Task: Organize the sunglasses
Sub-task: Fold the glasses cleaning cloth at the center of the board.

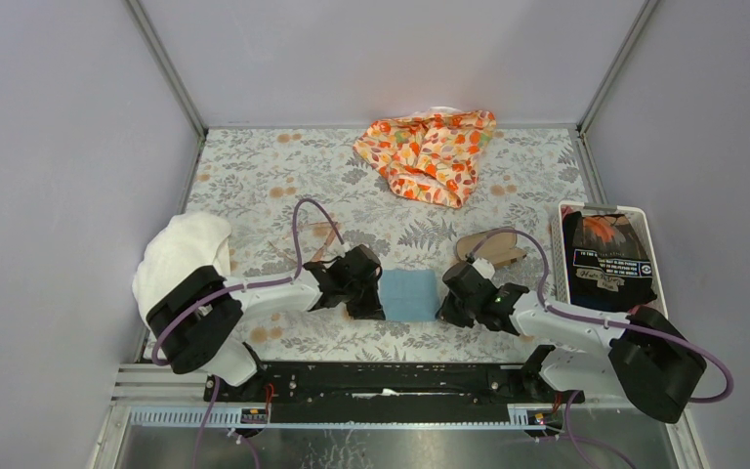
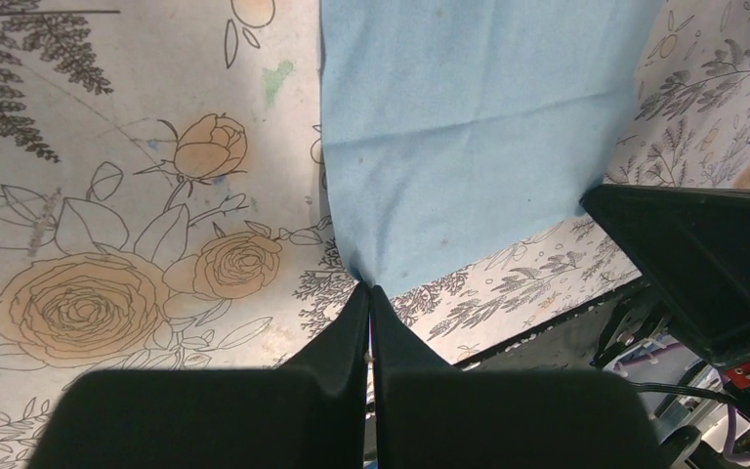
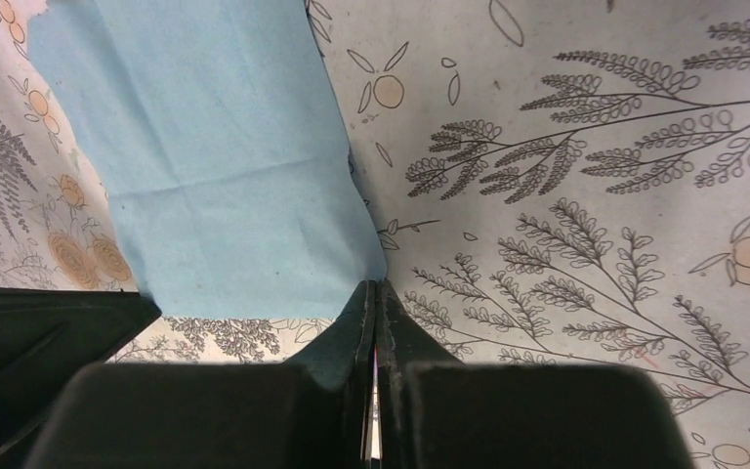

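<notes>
The left gripper (image 2: 368,293) has its jaws pressed fully together, pinching one near corner of a small blue cloth (image 2: 469,127). The right gripper (image 3: 378,288) is closed the same way on the cloth's other near corner. Between the two, the cloth spreads away from the fingers across the table (image 1: 254,186), which has a pale cover printed with ferns, roses and small orange flowers. From above, the cloth sits as a small square in the middle of the near edge, with the two black arms reaching in from either side. The sunglasses (image 1: 320,234) lie on the table just behind the left arm, apart from the cloth; their thin orange-pink frame is faint and partly crossed by a purple cable (image 1: 300,230). A brown oblong case (image 1: 493,249) lies behind the right arm. Further out are a white towel (image 1: 184,249) at the left edge, a white basket (image 1: 563,210) holding a black bag (image 1: 605,256) at the right, and a crumpled orange floral fabric (image 1: 430,154) at the back.
</notes>
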`<state>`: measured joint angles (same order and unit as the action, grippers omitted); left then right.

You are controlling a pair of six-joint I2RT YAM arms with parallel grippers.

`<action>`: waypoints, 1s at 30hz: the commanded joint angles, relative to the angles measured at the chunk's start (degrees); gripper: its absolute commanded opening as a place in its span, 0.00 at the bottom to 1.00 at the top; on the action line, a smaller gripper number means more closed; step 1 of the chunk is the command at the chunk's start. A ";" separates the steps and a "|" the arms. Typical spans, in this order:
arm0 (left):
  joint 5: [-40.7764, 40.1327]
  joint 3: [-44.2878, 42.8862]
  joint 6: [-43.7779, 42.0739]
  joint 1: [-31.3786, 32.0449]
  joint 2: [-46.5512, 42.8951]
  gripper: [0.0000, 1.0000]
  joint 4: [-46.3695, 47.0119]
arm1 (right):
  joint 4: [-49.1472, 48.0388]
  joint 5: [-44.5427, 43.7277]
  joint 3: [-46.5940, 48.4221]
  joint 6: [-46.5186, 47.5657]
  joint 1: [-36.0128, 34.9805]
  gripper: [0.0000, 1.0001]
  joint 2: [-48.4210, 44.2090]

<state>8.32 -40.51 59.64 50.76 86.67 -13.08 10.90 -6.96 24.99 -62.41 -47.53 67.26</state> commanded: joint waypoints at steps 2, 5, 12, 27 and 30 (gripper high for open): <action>-1.59 -2.05 -0.91 0.48 -0.90 0.00 -3.09 | 3.76 -4.05 2.74 0.82 -0.55 0.00 -1.74; -1.62 -2.81 -1.16 0.39 -0.74 0.00 -3.29 | 3.78 -4.35 3.11 1.06 -0.55 0.00 -2.00; -2.46 -5.50 -1.93 0.09 -0.53 0.00 -5.04 | 4.53 -5.37 4.70 1.56 -0.55 0.00 -2.19; 0.07 -10.51 -5.79 -6.05 2.60 0.00 -6.87 | 5.71 -8.90 12.44 5.67 -0.39 0.00 3.68; 1.06 -11.64 -6.77 -7.27 4.08 0.00 -6.87 | 5.54 -8.98 14.07 6.52 0.27 0.00 5.80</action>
<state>7.99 -50.02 55.42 45.04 88.73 -18.65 15.73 -13.06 35.38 -57.87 -47.57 70.87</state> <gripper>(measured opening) 0.003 0.011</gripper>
